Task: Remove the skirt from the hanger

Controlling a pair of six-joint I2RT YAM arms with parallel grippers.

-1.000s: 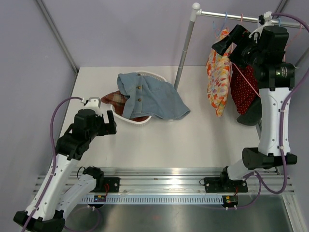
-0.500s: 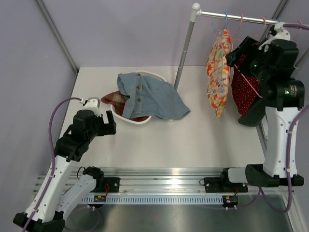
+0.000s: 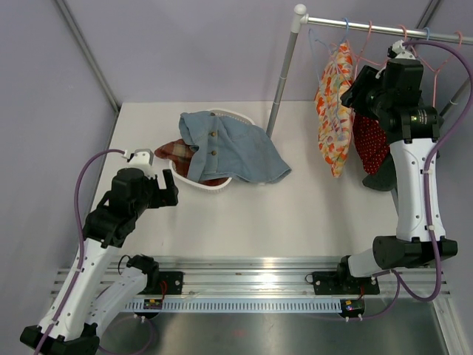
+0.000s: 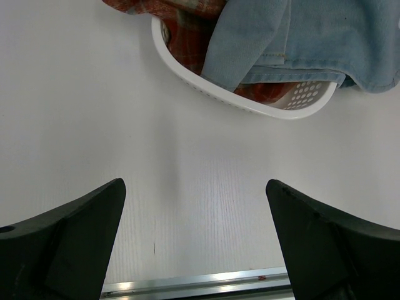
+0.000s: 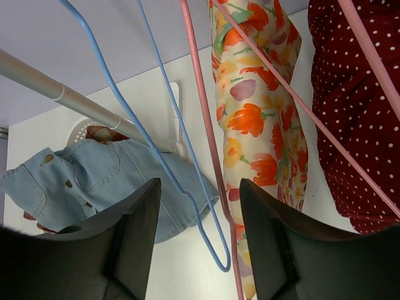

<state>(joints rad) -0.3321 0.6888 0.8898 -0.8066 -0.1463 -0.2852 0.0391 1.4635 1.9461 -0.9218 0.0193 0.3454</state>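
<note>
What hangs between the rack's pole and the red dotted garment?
The floral garment hangs between the pole and the red dotted garment, seen from the top. The right wrist view also shows a blue hanger on the pole's side.

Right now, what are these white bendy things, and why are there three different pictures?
They are two robot arms bolted to a white table. One picture looks down from above; the other two come from cameras on each arm's wrist. Each arm ends in a two-finger pincer. The left pincer is open over the table, near a white plastic basket with a blue denim garment and red checked cloth. The right pincer is about half open and closing, up by a silver metal rail, where an orange flowery cloth and a red cloth with white dots hang. Nothing is held.
</note>
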